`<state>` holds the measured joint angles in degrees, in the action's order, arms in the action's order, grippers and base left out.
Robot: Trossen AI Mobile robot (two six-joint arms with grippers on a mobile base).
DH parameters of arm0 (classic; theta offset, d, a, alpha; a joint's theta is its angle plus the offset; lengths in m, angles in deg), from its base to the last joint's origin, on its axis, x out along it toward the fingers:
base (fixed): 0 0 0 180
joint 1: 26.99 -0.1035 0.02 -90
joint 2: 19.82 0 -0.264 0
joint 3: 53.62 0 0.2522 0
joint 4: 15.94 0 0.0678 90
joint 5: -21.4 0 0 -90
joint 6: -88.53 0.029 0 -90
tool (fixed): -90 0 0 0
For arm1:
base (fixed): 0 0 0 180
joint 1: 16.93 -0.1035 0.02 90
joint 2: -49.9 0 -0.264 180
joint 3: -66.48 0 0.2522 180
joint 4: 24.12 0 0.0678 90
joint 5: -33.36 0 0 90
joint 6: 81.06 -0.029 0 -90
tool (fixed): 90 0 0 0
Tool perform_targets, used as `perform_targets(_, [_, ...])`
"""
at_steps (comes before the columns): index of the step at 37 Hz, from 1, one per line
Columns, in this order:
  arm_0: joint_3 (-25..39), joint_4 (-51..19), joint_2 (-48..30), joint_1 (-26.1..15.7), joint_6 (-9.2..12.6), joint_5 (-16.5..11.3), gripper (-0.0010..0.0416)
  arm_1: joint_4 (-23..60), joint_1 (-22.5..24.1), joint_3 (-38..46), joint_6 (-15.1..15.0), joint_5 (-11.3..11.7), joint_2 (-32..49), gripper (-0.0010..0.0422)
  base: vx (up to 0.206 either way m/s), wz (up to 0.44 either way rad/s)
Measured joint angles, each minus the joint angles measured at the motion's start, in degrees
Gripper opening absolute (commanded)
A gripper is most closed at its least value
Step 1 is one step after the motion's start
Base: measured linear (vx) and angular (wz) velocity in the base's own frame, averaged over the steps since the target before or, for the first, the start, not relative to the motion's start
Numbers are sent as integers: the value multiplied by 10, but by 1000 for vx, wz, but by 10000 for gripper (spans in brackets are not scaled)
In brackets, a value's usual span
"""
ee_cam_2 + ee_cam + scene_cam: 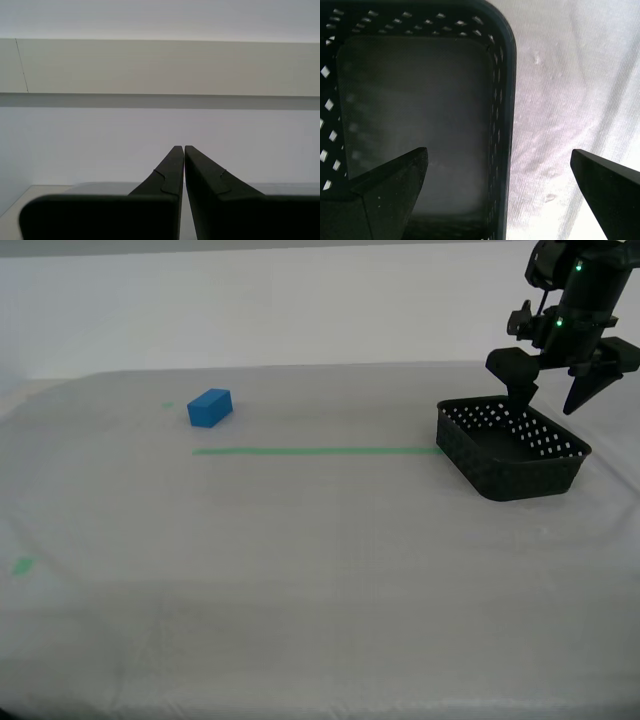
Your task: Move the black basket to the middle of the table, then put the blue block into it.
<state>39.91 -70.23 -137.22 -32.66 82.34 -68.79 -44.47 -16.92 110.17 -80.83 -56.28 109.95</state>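
Straddling one wall of the black basket [415, 105] with splayed jaws, first gripper [565, 390]; second gripper [181, 165] clenched, empty; basket uncentred on counter [300, 560], blue block [210, 407] well apart, nothing done.

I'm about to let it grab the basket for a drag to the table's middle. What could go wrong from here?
1. My first pincer stands open astride the black basket's far wall, one finger inside, one outside. Closing off-line could miss or tip the wall.
2. That wall is perforated and thin, so the grip may slip while dragging.
3. The basket sits near the table's edge on the exterior view's right; a sideways nudge might push it off.
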Motion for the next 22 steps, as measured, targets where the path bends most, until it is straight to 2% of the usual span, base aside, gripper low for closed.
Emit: perform_targets(22, [-1,47,-42,-4,6,7,398,0,0,0,0,0,0,0,0,0])
